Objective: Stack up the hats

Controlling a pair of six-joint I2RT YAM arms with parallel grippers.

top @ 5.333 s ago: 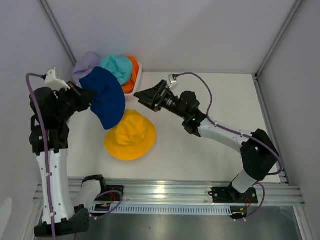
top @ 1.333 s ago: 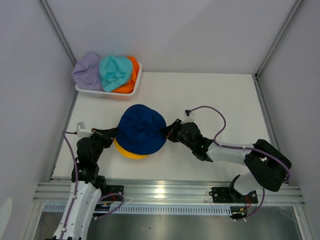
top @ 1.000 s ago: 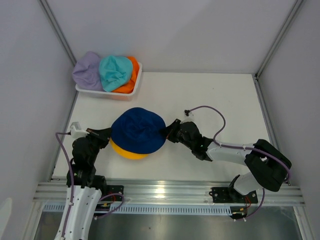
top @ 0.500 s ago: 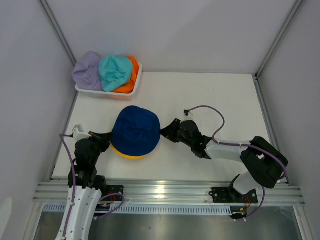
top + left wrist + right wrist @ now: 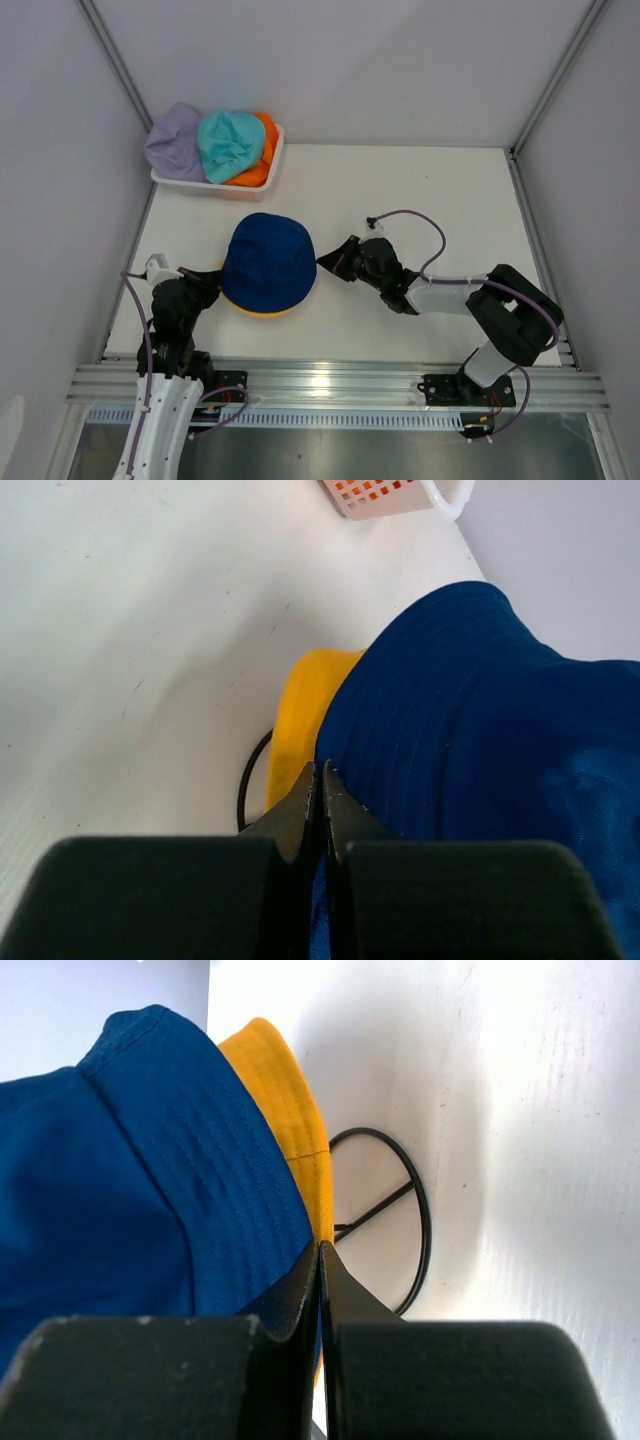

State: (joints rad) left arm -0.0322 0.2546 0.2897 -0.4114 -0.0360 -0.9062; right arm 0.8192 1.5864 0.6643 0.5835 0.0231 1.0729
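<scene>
A navy hat [image 5: 268,262] sits crown-up over a yellow hat [image 5: 262,312], of which only a rim shows beneath it. My left gripper [image 5: 215,278] is low at the stack's left edge, shut with the navy brim [image 5: 480,710] pinched between its fingers [image 5: 322,768]; the yellow hat [image 5: 300,710] shows just behind. At the stack's right edge, my right gripper [image 5: 322,262] is shut at the navy brim [image 5: 120,1180], a sliver of fabric between its jaws [image 5: 318,1245], with the yellow brim [image 5: 285,1110] beside it. Lavender [image 5: 172,140], teal [image 5: 228,140] and orange [image 5: 265,150] hats lie in the basket.
The white mesh basket [image 5: 275,160] stands at the back left against the wall. A black wire stand [image 5: 420,1220] holds up the two stacked hats; its ring base [image 5: 245,780] rests on the white table. Grey walls close in the left and right sides.
The navy hat, stretched wide between both grippers a second ago, has settled narrower over the yellow hat. My right gripper opened briefly and shut again at the brim.
</scene>
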